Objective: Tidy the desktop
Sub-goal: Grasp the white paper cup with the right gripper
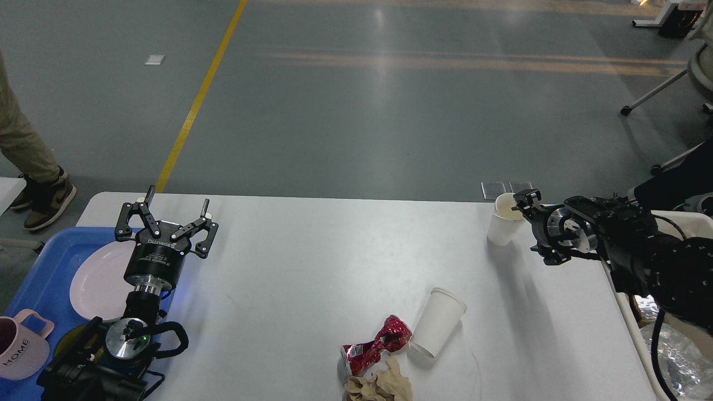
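Desktop (312, 267), the wide white matte tabletop under both arms: my right gripper (526, 223), jaws end-on so I cannot tell their gap, crowds the upright white paper cup (504, 220) at its far right corner and may topple it; left gripper (166, 220) gapes empty.
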### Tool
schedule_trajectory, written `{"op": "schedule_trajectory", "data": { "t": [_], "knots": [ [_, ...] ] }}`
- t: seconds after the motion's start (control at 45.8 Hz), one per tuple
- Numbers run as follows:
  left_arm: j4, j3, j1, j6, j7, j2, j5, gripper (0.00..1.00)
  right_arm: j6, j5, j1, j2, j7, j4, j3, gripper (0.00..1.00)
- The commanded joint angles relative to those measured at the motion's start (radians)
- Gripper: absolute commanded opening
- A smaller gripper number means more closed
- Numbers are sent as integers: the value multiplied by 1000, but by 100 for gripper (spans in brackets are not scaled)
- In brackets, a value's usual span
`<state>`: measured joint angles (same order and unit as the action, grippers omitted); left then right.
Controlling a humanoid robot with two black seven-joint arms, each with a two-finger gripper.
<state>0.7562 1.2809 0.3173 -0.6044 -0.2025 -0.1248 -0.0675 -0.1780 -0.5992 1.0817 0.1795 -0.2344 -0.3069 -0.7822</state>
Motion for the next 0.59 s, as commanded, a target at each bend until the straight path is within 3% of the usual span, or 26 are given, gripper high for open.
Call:
{"op": "schedule_trajectory", "data": {
  "t": [0.0,0.175,0.262,0.372,0.459,0.568],
  "knots": [
    [0,0,0,0,0,1,0,96,0,-1,-19,-14,0,0,0,97],
    [0,0,0,0,0,-1,0,96,-3,1,-23,-22,0,0,-2,94],
    [0,0,-1,0,0,-1,0,96,-3,1,-25,-22,-2,0,0,83],
    [0,0,0,0,0,-1,0,96,-6,1,-25,-17,0,-14,3,53],
    [0,0,0,0,0,-1,0,96,-6,6,-25,-14,0,-24,3,37],
    [0,0,0,0,0,-1,0,96,-5,35,-17,-11,0,-69,3,0]
  ]
}}
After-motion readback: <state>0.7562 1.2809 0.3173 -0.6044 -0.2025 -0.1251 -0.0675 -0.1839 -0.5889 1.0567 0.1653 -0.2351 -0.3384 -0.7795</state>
